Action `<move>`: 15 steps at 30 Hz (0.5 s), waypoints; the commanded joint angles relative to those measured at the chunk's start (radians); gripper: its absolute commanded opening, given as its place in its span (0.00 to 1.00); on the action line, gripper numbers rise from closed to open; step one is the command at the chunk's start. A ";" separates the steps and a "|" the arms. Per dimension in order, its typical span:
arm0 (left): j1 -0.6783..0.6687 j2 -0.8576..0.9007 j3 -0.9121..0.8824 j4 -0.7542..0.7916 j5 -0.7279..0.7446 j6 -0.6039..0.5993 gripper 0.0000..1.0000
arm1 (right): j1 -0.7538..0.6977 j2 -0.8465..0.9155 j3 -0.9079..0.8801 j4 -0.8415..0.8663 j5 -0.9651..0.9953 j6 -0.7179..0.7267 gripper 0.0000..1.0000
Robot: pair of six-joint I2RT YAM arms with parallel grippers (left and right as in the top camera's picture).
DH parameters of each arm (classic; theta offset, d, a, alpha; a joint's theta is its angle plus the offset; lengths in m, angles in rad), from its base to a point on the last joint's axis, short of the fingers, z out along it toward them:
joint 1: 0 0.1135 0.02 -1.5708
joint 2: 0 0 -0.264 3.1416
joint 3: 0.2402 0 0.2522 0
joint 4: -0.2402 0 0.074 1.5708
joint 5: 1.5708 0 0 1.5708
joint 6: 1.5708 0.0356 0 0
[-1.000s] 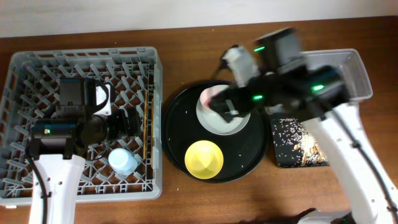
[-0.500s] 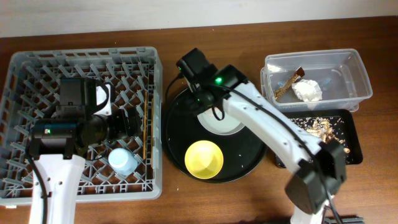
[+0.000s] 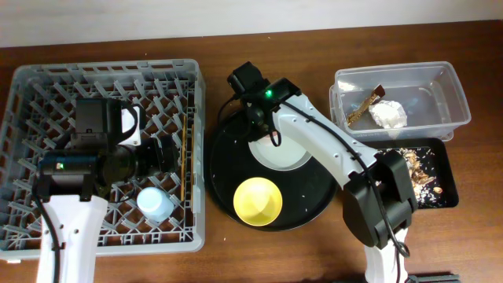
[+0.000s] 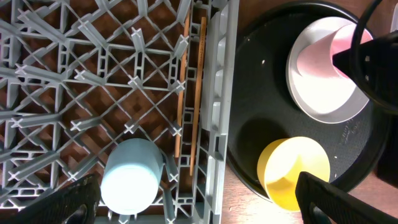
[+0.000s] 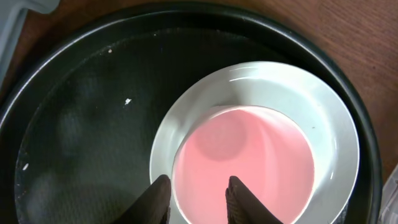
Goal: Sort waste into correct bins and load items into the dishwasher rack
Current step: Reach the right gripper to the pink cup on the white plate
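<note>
The pink cup [image 5: 249, 162] stands on the pale plate [image 5: 329, 143]. My right gripper [image 5: 198, 186] is closing on its near wall, one finger outside the rim and one inside. From overhead, the right gripper [image 3: 261, 118] hides the cup. The yellow bowl [image 3: 258, 200] sits in front of the plate [image 3: 287, 153]. In the grey dishwasher rack [image 3: 47, 86] lie the light-blue cup [image 3: 157, 203] and the chopsticks [image 3: 186, 157]. My left gripper [image 4: 205, 202] hangs open above the rack's right edge. The clear tub [image 3: 460, 102] holds the wrapper [image 3: 364, 106] and napkin [image 3: 389, 115]. The black tray [image 3: 444, 192] holds scraps [image 3: 416, 165].
Plate and bowl rest on a large round black tray [image 3: 228, 173] between the rack and the two bins. My right arm [image 3: 330, 149] stretches diagonally across that tray from the front right. Brown tabletop [image 3: 259, 259] shows along the front edge.
My right arm has swung in over the plate and its jaws have narrowed onto the pink cup, which now hides under the gripper from overhead. The left arm has not moved.
</note>
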 commanded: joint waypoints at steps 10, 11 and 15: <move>0.004 -0.002 0.012 0.002 0.011 0.002 0.99 | 0.001 0.037 -0.014 -0.010 -0.030 0.001 0.23; 0.004 -0.002 0.012 0.002 0.011 0.002 0.99 | 0.001 0.037 -0.022 -0.010 -0.029 0.000 0.21; 0.004 -0.002 0.012 0.002 0.011 0.002 0.99 | 0.001 0.037 -0.032 -0.008 -0.029 0.000 0.10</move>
